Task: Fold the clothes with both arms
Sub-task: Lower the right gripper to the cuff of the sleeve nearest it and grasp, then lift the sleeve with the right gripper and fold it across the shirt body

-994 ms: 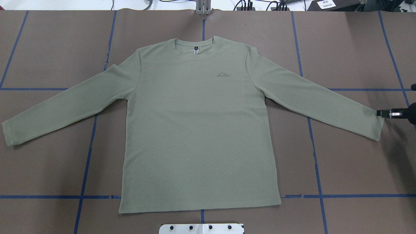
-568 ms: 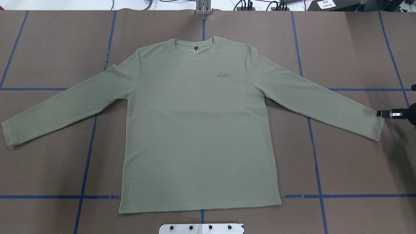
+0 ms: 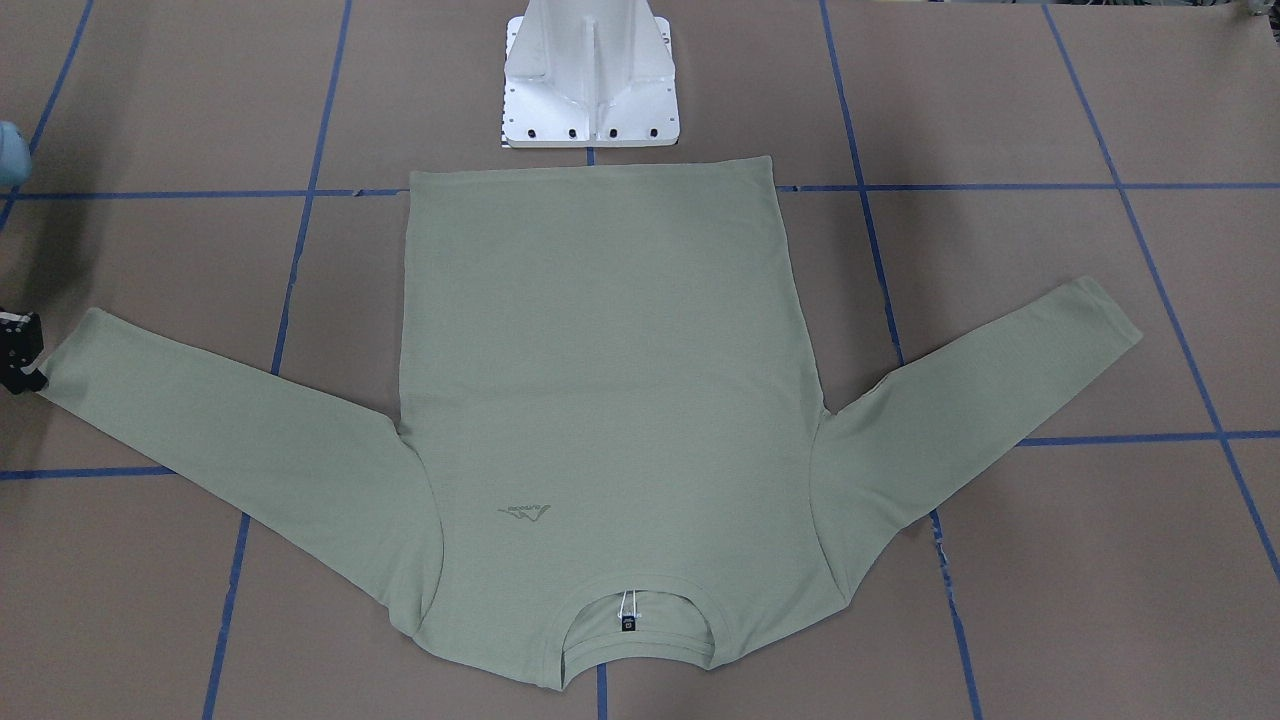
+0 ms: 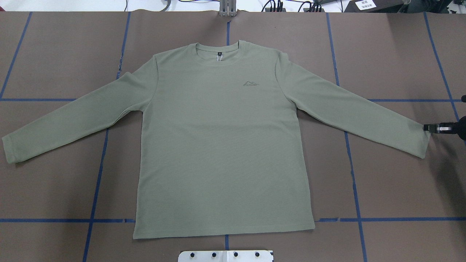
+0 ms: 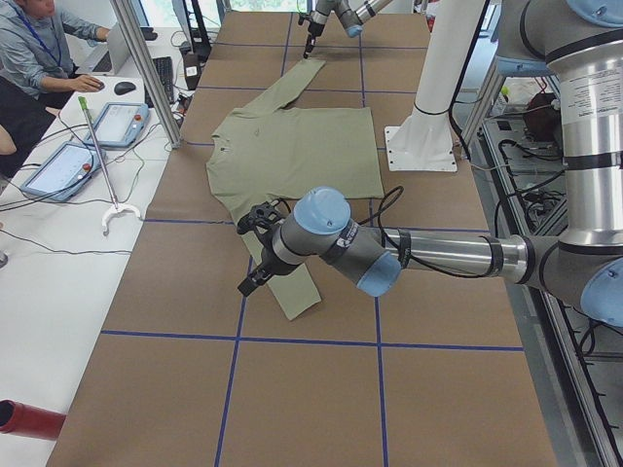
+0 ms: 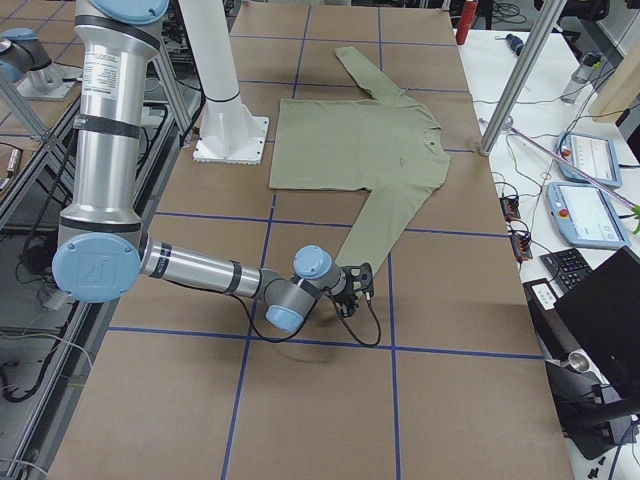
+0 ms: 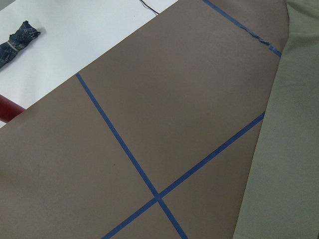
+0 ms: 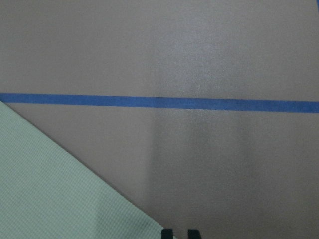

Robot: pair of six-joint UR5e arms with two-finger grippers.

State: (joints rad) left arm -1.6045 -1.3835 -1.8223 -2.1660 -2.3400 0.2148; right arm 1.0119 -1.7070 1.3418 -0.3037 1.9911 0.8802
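One table (image 4: 400, 54): brown paper with a grid of blue tape lines (image 4: 353, 174); it fills nearly all of the overhead view.
Shirt (image 4: 222, 145): pale sage green, flat and face up at the centre of the overhead view. The neckline is toward the top of the frame, the hem toward the bottom, and both sleeves are spread out and angled downward.
Right arm (image 6: 190, 265): large and near in the right-side view, stretched low across the table toward the near sleeve end.
Left arm (image 5: 428, 255): large and near in the left-side view, reaching from the frame's right toward the near sleeve.
Pedestal (image 3: 590, 80): white, at top centre of the front-facing view, just beyond the hem.
Right cuff (image 4: 422, 140): at the right edge of the overhead view, flat on the paper.
Right gripper (image 4: 426, 127): at the upper corner of that cuff. In the right wrist view its two dark fingertips (image 8: 167, 233) are close together with only a thin gap, the sleeve edge lies just beside them, and a bit of cloth shows between them.
Left gripper (image 5: 249, 280): seen in front of the near sleeve in the left-side view only. I cannot tell whether its fingers are apart or together, but it does not touch the cloth.
Logo (image 4: 251, 83): faint and tonal, on the chest right of centre.
Neck label (image 4: 219, 54): small and dark, inside the collar.
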